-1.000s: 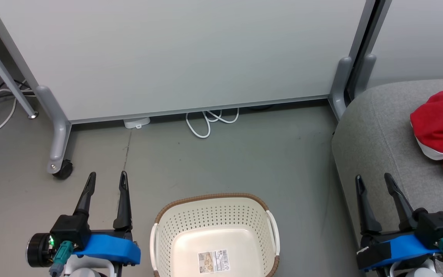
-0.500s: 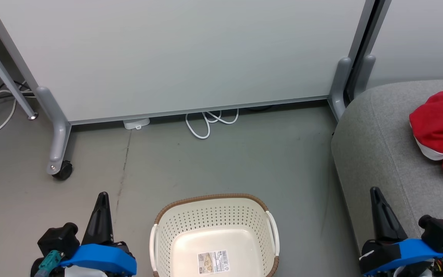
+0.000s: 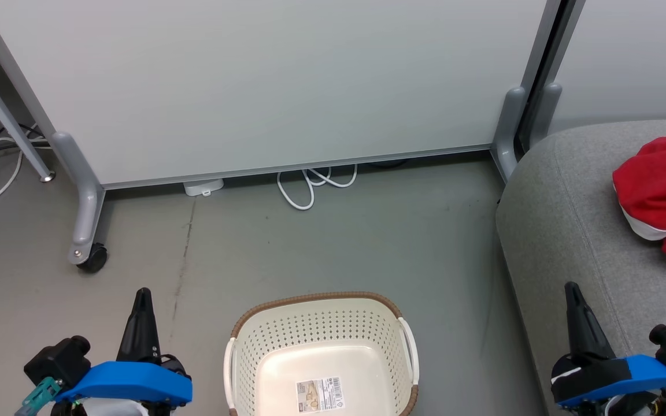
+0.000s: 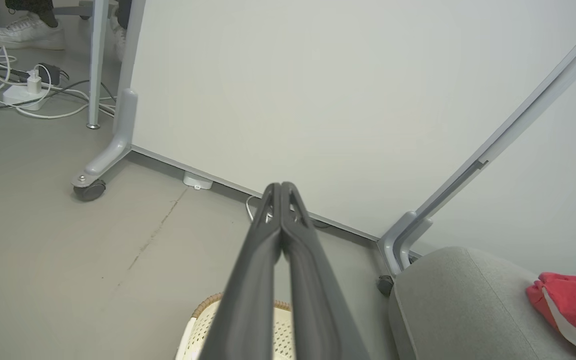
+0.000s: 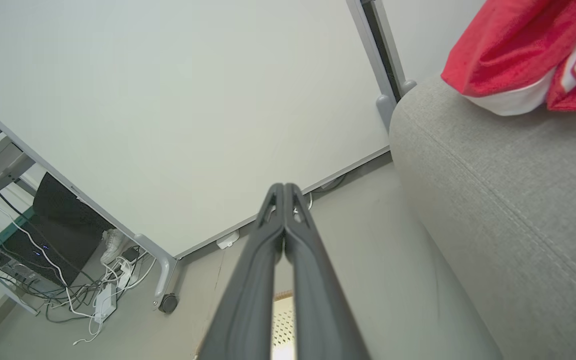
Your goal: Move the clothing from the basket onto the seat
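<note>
Grey floor (image 3: 333, 242) ran back to a white partition (image 3: 252, 86). Near left, the left end effector (image 3: 143, 296) hung pinched shut and empty. The basket (image 3: 310, 298) sat bare at centre, so both arms looked parked. The right end effector (image 3: 572, 289), also closed on nothing, hung by the seat (image 3: 564, 231), where the clothing (image 3: 657, 179) lay heaped.

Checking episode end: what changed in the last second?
The left gripper and right gripper both closed from wide open, on nothing, and drew back toward the robot. Unchanged: the basket is empty and the clothing lies on the seat.
</note>
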Tool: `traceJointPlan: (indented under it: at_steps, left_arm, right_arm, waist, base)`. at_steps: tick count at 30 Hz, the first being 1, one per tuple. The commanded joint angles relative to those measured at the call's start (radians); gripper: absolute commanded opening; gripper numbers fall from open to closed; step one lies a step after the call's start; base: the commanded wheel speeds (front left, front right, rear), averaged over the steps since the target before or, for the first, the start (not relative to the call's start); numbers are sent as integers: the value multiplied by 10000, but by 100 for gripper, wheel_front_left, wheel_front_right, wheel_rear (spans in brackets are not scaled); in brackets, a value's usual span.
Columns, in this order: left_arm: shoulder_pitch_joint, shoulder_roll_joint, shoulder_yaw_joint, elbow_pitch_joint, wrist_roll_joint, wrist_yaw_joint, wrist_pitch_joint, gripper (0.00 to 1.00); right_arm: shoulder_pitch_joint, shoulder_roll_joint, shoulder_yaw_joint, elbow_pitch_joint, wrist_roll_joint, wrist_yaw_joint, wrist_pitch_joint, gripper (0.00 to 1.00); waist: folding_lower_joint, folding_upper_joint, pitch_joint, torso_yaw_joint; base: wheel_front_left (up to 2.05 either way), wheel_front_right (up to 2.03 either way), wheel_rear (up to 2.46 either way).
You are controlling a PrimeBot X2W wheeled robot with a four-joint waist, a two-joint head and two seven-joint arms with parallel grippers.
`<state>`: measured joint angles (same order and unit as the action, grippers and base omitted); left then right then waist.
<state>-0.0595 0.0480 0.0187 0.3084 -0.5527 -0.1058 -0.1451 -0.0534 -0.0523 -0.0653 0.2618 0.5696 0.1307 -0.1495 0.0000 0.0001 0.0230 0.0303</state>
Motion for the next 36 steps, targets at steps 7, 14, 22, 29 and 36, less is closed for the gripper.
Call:
traceJointPlan:
  at_steps: [7, 14, 22, 29, 36]
  left_arm:
    - [-296, 23, 163, -244, -1355, -55, 312, 0]
    - [-331, 24, 251, -290, -2365, -83, 563, 0]
    - [-360, 25, 328, -336, -3303, -104, 797, 0]
    - [-392, 26, 413, -377, -4171, -117, 1013, 0]
    - [-414, 27, 491, -413, -4993, -140, 1216, 0]
  right_arm:
    - [-276, -9, -74, -182, 1359, 0, 324, 0]
    - [-322, -5, -122, -186, 2349, 1, 575, 0]
    - [-360, -3, -167, -191, 3273, 1, 810, 0]
    - [-394, 1, -208, -193, 4124, 1, 1040, 0]
    - [-426, 3, -244, -194, 4928, 1, 1236, 0]
  waist:
    - [0, -1, -15, -23]
    - [0, -1, -29, -44]
    - [0, -1, -42, -65]
    - [0, -1, -56, -86]
    - [0, -1, -70, -107]
  base:
    - [0, 0, 0]
    - [0, 0, 0]
    - [0, 0, 0]
    - [0, 0, 0]
    - [0, 0, 0]
